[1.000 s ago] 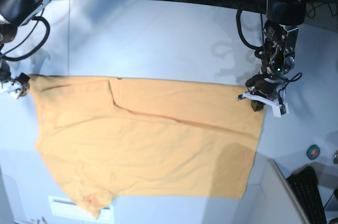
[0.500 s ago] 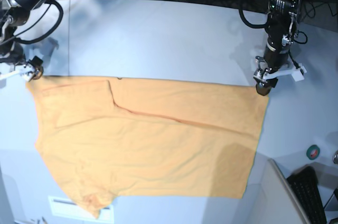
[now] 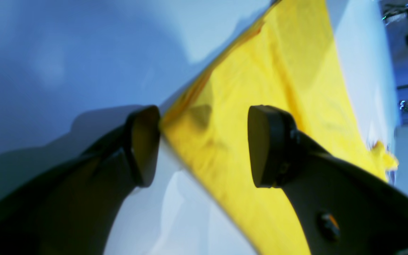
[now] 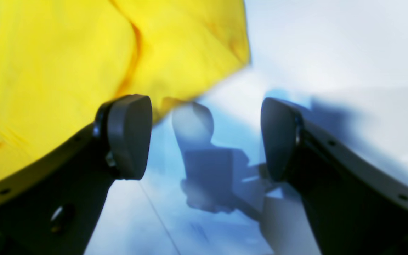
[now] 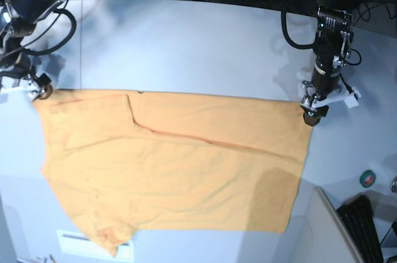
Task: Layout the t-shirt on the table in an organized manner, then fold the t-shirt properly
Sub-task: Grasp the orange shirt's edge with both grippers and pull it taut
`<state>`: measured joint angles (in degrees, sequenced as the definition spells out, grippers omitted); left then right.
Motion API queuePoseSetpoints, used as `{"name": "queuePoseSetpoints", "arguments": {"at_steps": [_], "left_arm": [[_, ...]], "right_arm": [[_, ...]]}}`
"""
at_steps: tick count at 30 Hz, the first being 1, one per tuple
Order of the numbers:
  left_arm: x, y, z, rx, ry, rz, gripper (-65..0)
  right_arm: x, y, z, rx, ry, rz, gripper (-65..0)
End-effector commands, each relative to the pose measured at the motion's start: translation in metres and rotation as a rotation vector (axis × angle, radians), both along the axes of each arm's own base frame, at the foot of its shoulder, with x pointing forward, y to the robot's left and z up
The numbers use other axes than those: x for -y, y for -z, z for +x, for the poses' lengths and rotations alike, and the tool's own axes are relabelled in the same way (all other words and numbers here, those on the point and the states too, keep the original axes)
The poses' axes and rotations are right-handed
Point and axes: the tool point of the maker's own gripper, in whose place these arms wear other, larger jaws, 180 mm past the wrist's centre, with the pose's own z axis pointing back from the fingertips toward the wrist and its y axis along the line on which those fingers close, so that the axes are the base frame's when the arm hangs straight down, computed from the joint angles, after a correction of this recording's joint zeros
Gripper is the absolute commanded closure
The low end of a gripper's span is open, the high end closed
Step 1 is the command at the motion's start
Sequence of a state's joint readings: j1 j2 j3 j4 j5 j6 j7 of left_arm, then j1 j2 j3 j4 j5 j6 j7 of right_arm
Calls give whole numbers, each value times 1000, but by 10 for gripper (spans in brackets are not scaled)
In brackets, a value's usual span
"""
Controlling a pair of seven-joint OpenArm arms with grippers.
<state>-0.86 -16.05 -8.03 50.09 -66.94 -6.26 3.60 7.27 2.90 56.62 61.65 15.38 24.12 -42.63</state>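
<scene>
t-shirt [image 5: 173, 164] spread flat on table [image 5: 186, 46]. left gripper [image 3: 204, 141] jaws apart over its corner; right gripper [image 4: 204, 138] jaws apart, empty, beside opposite corner.

Left end effector [image 3: 204, 145]: jaws parted, nothing clamped between the pads [image 3: 260, 145]; arm descends near-vertically from the far right, wrist pointing down. Right end effector [image 4: 204, 138]: jaws likewise parted and empty; arm reaches in from the far left corner, wrist low at the left edge.
</scene>
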Motion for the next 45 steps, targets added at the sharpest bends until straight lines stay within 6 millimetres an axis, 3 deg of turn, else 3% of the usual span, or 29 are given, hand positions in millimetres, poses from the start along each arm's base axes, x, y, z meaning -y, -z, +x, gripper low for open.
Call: {"name": "queuePoseSetpoints", "arguments": {"at_steps": [1,8,15,20,26,29,34,40,45], "left_arm": [[-2,2,2,-19,-1,-2,-375],[-3,2,3,-19,-2,-1,-372],[-5,2,2,-22,-3,1,-355],[-6,2,2,-23,-3,4,-138],[-6,2,2,-23,-3,4,-2],[-6,2,2,-23,-3,4,0],[-6,2,2,-23,-2,4,0],[11,9,-1,-63,73,-6,0],[14,15,-23,-89,98,-2,0]], "right_arm": [[5,-4,7,19,-1,-7,-455],[-4,9,20,30,16,54,-453],[-9,12,21,25,12,69,-440],[-7,13,18,23,22,70,-299],[-9,15,17,20,22,74,-333],[-8,12,21,35,28,68,-296],[-4,16,25,77,67,50,0],[-6,21,19,60,67,61,0],[2,25,-12,-1,48,29,0]]}}
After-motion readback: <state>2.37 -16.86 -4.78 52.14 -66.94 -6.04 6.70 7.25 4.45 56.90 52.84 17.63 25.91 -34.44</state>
